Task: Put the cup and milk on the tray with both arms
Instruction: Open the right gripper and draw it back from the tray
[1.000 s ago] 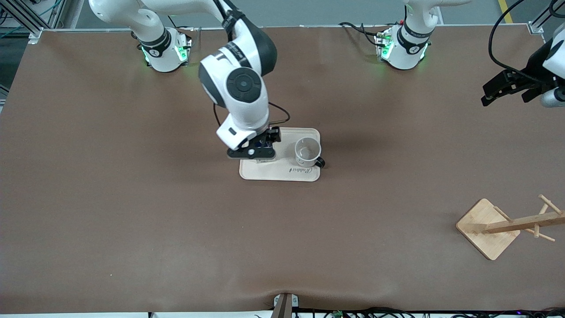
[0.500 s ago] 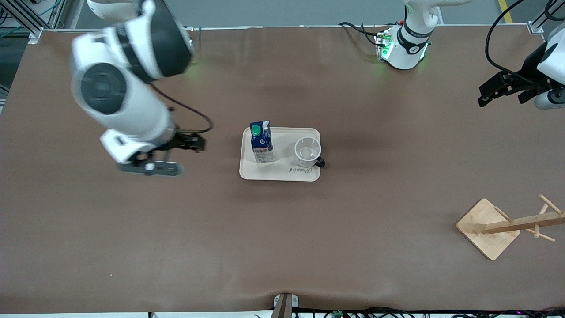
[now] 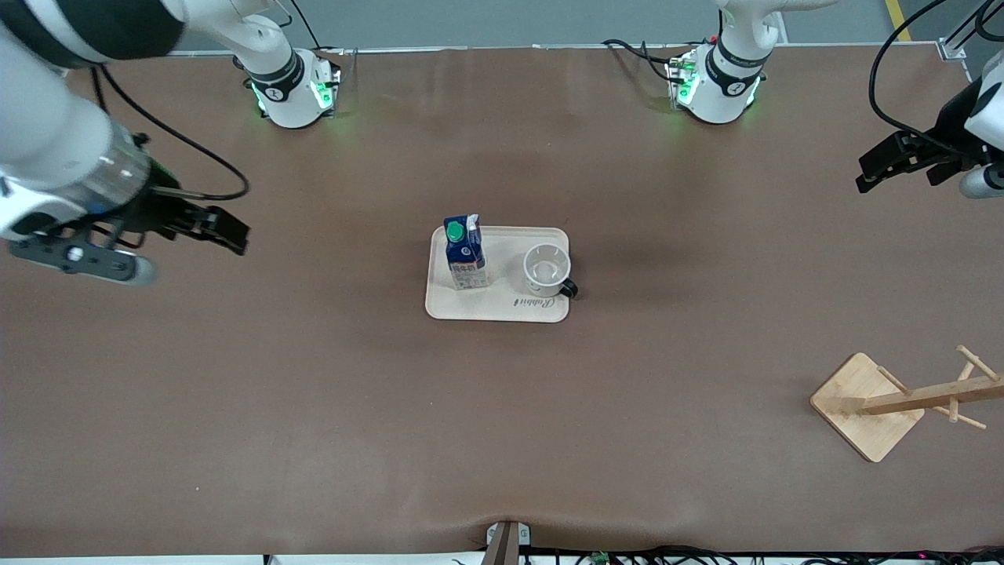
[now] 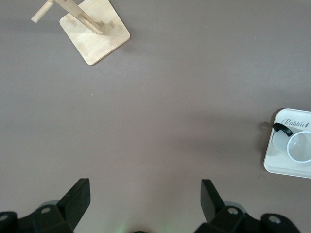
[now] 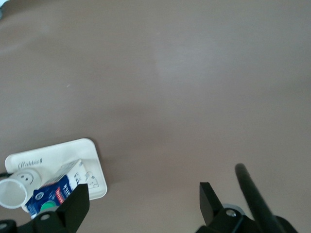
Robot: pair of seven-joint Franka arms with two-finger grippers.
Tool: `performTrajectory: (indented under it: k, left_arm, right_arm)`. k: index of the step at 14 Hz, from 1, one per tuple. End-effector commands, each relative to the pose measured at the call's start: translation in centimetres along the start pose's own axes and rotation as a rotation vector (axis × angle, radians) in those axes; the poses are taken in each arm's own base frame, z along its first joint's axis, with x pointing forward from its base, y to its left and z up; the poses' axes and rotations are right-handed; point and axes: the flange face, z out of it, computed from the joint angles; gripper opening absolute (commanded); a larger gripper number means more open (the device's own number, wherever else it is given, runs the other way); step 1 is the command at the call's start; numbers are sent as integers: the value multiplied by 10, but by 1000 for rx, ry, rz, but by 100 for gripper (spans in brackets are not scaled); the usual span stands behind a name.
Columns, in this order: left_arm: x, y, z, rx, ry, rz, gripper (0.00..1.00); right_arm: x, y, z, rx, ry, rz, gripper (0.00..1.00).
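Note:
The cream tray (image 3: 502,308) lies mid-table. The blue and white milk carton (image 3: 464,257) with its green cap stands upright on the tray, at the end toward the right arm. The white cup (image 3: 546,269) stands upright on the tray beside it, black handle toward the left arm's end. My right gripper (image 3: 232,233) is open and empty, high over bare table toward the right arm's end. Its wrist view shows the tray (image 5: 87,155), carton (image 5: 56,191) and cup (image 5: 13,191). My left gripper (image 3: 898,176) waits open and empty over the left arm's end; its wrist view shows the tray (image 4: 286,165) and cup (image 4: 300,146).
A wooden rack with pegs on a square base (image 3: 867,404) stands upright near the left arm's end, nearer to the front camera than the tray. It also shows in the left wrist view (image 4: 95,31). Brown mat covers the table.
My right gripper let go of the milk carton, which now stands on the tray, and swung away toward the right arm's end of the table. The left arm barely moved.

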Motion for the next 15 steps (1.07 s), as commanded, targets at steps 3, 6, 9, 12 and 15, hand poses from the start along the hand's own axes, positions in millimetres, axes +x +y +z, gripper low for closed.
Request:
performTrajectory:
  k: [3,6,9,12,15]
  left_arm:
    - [-3,-4,-7,-4,18,7,100]
    - [0,-7,-6,-7,19,-1,100]
    - [0,-4,-3,-5,11,4,100]
    - [-2,-1,-6,-6,16,11,100]
    - [-3,1,-8,-7,16,17,100]
  right_arm:
    - [18,57,-10,33,-1,93,100]
    - [29,133,-7,55,-32,81,100]
    - [30,179,4,60,-60,-52,100]
    - [1,184,-2,9,-52,-101,100]
    - [-52,195,-13,19,-11,-152,100]
